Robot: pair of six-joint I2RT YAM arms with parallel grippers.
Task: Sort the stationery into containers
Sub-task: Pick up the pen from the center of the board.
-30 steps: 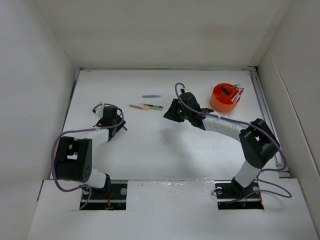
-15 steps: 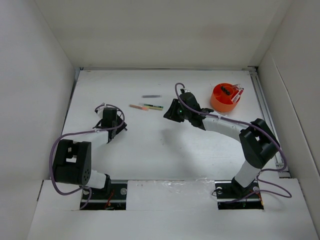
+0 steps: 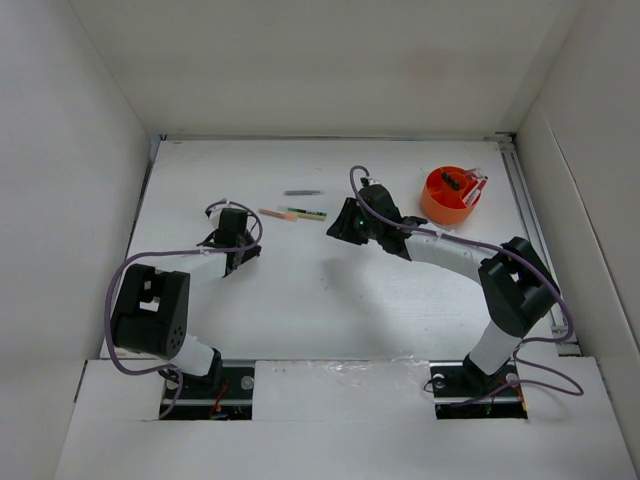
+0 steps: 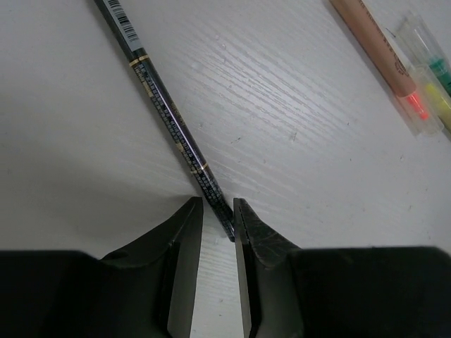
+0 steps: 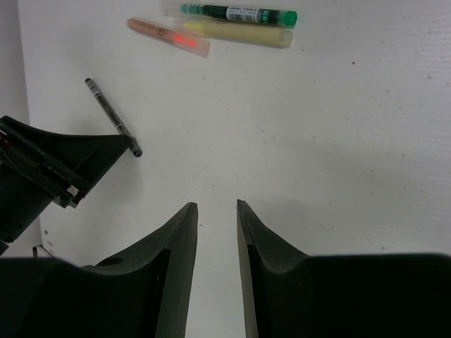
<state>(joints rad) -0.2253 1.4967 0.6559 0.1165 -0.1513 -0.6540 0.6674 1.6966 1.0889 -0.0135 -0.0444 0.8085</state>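
Top view: the round, glossy orange organiser (image 3: 440,208) sits at 2 o'clock on the matte white table (image 3: 300,300). The pink pen (image 3: 272,214) and green marker (image 3: 306,213) lie around 11.

Left wrist: the left gripper (image 4: 218,210) is narrow. A slim black pencil (image 4: 165,105) pokes in between the tips from 11 o'clock, with a sliver of table showing beside it.

Right wrist: the right gripper (image 5: 216,211) has a smallish gap with nothing in it.

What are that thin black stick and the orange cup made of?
Black stick: probably a lacquered wooden pencil, going by its glossy black coat, gold bands and printed barcode. Orange cup: likely moulded plastic, with a bright even colour and a smooth wall.
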